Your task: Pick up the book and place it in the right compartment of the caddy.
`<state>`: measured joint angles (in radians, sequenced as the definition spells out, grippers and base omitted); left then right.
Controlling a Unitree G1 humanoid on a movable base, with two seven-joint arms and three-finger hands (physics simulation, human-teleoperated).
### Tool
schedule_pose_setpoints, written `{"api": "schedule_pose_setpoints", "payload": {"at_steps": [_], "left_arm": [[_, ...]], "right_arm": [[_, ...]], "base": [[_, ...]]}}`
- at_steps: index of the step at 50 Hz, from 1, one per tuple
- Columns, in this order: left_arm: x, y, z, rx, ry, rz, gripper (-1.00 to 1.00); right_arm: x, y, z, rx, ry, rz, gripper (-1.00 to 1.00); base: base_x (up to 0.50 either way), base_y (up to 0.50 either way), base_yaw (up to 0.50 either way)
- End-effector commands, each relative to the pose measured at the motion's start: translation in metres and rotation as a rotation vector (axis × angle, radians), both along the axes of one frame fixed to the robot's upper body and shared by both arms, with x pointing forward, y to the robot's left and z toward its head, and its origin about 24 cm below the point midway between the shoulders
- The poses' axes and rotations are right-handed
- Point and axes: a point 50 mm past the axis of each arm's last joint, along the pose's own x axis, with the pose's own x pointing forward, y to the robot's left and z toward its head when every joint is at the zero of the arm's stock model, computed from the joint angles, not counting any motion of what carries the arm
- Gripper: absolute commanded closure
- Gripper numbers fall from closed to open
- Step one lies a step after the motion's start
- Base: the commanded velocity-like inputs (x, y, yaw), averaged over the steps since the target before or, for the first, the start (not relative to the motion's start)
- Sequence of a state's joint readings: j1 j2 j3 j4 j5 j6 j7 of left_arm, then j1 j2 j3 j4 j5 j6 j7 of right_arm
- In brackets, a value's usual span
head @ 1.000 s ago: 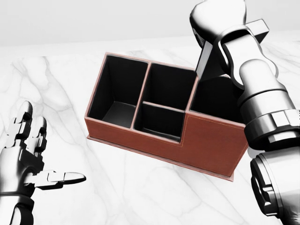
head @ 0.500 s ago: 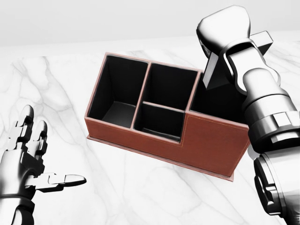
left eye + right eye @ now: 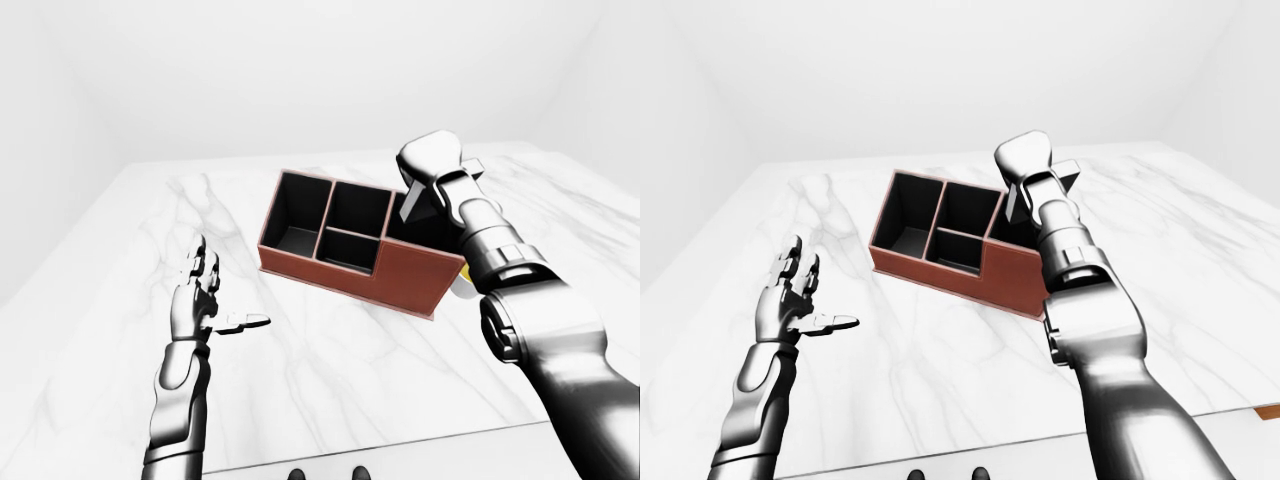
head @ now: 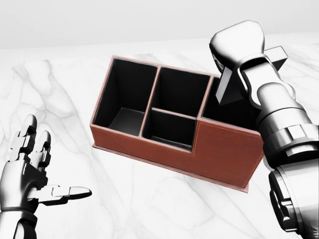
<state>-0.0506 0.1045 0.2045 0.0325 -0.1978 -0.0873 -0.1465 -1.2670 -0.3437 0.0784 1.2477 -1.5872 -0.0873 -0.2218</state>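
Book lower into caddy

A white marble counter carries a brown caddy; a small yellow thing lies just right of it.

Caddy mid-table, hands either side

In the head view, the caddy sits on the table; left hand at 8 o'clock, right hand over its 2 o'clock compartment.
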Motion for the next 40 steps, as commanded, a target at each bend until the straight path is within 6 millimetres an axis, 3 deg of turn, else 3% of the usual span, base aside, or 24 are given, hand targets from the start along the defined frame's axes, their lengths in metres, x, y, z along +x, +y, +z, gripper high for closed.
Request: {"api": "schedule_pose_setpoints", "payload": {"at_steps": [1, 40], "left_arm": [[0.0, 0.001, -0.002, 0.0, 0.008, 0.002, -1.0], [0.002, 0.006, -0.012, 0.001, 0.058, 0.017, -1.0]], "right_arm": [[0.0, 0.002, 0.001, 0.004, -0.037, 0.022, 1.0], [-0.003, 0.01, -0.033, 0.033, 0.013, 0.05, 1.0]], "base": [[0.0, 0.0, 0.0], [0.0, 0.0, 0.0]]}}
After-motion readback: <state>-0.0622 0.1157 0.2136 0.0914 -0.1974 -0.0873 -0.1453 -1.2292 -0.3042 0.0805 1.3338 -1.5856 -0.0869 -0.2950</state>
